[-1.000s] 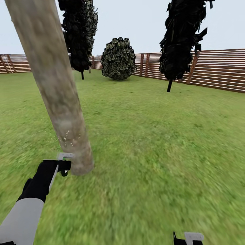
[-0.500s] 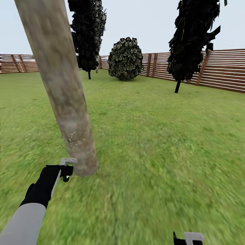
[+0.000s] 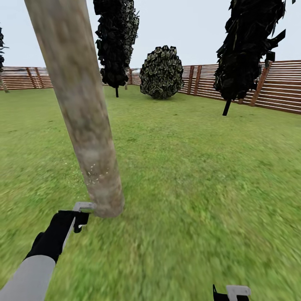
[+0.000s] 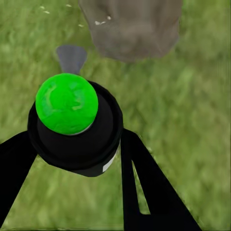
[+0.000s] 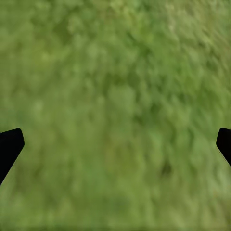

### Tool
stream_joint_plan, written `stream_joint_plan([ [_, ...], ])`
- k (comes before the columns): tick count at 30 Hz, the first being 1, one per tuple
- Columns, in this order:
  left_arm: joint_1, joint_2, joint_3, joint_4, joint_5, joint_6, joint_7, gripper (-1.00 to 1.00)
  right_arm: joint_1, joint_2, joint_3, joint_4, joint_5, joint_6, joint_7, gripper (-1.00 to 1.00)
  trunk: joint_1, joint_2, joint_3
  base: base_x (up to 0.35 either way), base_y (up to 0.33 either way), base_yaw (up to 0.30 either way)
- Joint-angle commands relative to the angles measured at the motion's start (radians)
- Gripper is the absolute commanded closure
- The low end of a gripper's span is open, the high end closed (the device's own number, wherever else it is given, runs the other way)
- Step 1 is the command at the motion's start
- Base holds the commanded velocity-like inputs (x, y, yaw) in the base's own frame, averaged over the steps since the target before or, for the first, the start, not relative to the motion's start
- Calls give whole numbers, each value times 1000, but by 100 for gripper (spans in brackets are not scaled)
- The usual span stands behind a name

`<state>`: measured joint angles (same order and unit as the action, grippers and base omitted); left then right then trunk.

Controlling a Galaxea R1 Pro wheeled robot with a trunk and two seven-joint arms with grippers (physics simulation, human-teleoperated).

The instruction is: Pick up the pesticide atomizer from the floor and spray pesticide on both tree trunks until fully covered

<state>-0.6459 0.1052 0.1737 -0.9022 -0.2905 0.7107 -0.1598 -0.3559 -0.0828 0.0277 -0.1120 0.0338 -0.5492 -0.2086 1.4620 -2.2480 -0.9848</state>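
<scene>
A thick mottled grey-tan tree trunk (image 3: pixel 79 104) leans across the left of the head view, rising from the garden lawn (image 3: pixel 188 175). Fine white specks of pesticide (image 3: pixel 94 173) dot its lower part. My left gripper (image 3: pixel 79 215) is low beside the trunk's base, shut on the pesticide atomizer (image 4: pixel 72 125), a black bottle with a bright green round top. Its grey nozzle (image 4: pixel 71 57) points toward the trunk base (image 4: pixel 132 29). My right gripper (image 3: pixel 230 292) is at the bottom edge, hanging open over bare grass (image 5: pixel 115 144).
A brown slatted fence (image 3: pixel 276 85) runs along the back and right. A round leafy bush (image 3: pixel 161 73) stands by the fence. Two near-black trees with thin trunks (image 3: pixel 116 42) (image 3: pixel 246 50) stand farther off. Open lawn spreads to the right of the trunk.
The whole picture has shifted right, so the camera has turned. My left gripper with the atomizer sits a little lower in view, still by the trunk's base. The right gripper is unchanged.
</scene>
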Motion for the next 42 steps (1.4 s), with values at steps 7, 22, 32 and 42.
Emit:
stream_joint_plan([
  [7, 21, -33, -7, 8, 8, -5, 5, 100, 0, 0, 0, 0, 0, 0, 0, -100, 0, 0, 0, 98, -71, 0],
  [22, 27, -18, 2, 155, 8, -117, 32, 100, 0, 2, 0, 0, 0, 0, 1, -100, 0, 0, 0, 230, -184, 101],
  [32, 39, 38, 46, 175, 13, -123, 32, 100, 0, 2, 0, 0, 0, 0, 1, -100, 0, 0, -1, 125, -34, 45],
  [42, 41, 32, 48, 180, 12, -123, 34, 100, 0, 1, 0, -1, 0, 0, 0, -100, 0, 0, -8, 0, -20, 186],
])
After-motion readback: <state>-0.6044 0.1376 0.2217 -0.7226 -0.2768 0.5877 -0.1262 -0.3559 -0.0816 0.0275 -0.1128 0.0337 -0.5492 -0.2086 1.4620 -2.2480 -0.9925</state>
